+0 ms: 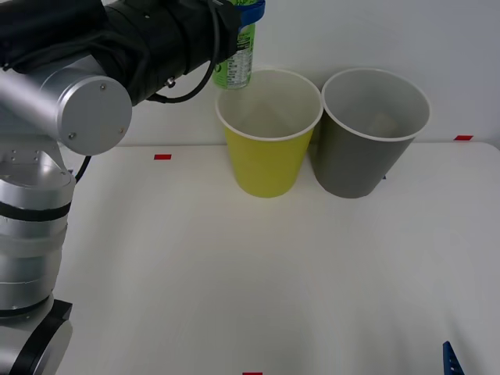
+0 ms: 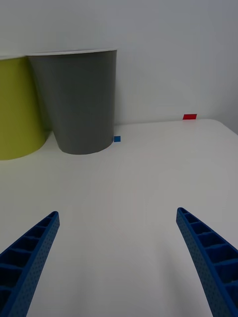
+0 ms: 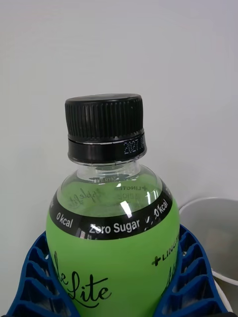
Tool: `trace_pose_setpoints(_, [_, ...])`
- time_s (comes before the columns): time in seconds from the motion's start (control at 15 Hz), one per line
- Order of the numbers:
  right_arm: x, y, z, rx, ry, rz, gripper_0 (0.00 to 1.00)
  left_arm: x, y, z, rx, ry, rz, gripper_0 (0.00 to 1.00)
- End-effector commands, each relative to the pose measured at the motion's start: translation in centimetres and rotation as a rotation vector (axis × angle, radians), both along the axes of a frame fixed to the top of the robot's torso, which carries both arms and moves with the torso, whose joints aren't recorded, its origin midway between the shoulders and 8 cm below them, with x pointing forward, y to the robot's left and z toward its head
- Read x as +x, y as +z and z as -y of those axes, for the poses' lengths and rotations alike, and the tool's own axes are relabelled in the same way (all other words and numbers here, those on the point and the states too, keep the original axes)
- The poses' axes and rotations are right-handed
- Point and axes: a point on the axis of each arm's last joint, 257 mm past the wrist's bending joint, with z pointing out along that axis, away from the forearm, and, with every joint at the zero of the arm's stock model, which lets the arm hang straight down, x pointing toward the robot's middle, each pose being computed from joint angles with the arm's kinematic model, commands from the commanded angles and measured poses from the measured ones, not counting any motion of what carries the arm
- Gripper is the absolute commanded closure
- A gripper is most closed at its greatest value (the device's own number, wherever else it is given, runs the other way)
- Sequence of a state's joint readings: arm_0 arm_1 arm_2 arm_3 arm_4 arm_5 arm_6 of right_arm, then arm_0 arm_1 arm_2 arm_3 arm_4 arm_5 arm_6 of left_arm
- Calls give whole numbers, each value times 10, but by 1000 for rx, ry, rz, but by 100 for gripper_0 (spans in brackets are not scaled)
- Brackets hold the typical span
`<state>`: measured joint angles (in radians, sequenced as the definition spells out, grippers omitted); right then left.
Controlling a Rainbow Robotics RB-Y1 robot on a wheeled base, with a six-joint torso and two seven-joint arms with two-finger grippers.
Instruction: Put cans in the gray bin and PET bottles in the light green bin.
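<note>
Green-labelled PET bottle point(image 3: 111, 247) sits clamped between the left jaws point(image 3: 114, 277) above the light green bin point(image 1: 268, 133).

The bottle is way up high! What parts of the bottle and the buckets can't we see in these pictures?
- PET bottle, front view: its upper part is cut off by the picture's top edge, the left gripper shut on it above the light green bin.
- PET bottle, left wrist view: its base is cut off by the picture's edge, and blue fingers cover its sides.
- Gray bin, right wrist view: seen from the side, so its inside is hidden.
- Right gripper: open, low over the table.
</note>
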<state>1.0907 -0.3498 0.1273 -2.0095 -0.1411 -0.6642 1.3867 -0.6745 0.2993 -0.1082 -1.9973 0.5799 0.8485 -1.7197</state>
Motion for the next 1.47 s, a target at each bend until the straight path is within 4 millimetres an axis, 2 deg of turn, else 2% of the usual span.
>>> trace_pose_setpoints(0.07, [0,0,0,0,0,0,20,14,-4,17,-22,-19,32,100])
trace_pose_setpoints(0.27, [0,0,0,0,0,0,20,29,-6,38,-41,-42,64,100])
trace_pose_setpoints(0.53, [0,0,0,0,0,0,20,27,-11,53,-49,-68,58,100])
trace_pose_setpoints(1.0, [0,0,0,0,0,0,20,37,-16,49,-64,-53,72,100])
trace_pose_setpoints(1.07, [0,0,0,0,0,0,20,36,-15,49,-67,-55,72,92])
trace_pose_setpoints(1.13, [0,0,0,0,0,0,20,37,-16,49,-68,-56,69,26])
trace_pose_setpoints(1.2, [0,0,0,0,0,0,20,36,-16,49,-69,-57,68,0])
trace_pose_setpoints(1.47, [0,0,0,0,0,0,20,38,-17,46,-76,-57,56,0])
